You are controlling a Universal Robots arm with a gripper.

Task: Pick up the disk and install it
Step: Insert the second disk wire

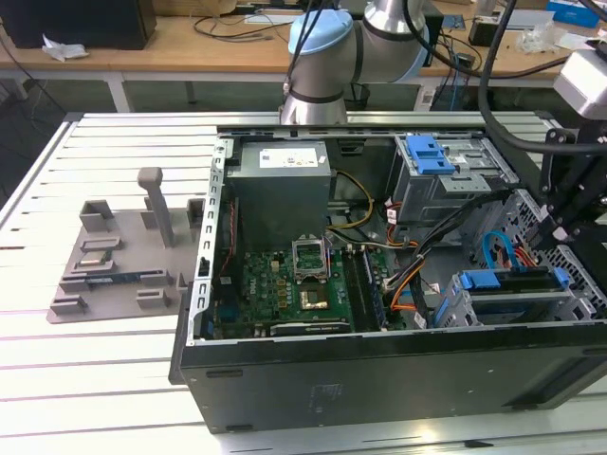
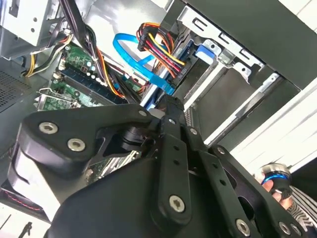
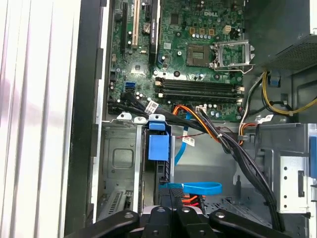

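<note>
- We see black linkage gripper low over the grey metal drive cage, positioned for seating.
- Blue-framed silver disk sits in the cage slot directly beneath it; finger state we cannot tell.

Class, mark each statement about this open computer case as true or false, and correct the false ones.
1. The computer case lies on its side with its panel off, so the motherboard shows. True.
2. The gripper hangs above the grey fixture. False: it is over the drive cage at the exterior view's right; the grey fixture sits outside the case, at that view's left.
3. The grey power-supply box is inside the case. True.
4. The disk lies on the slatted table. False: a drive with a blue carrier sits in the cage, in the first wrist view.
5. A flat blue cable runs inside the case in the second wrist view. True.
</note>
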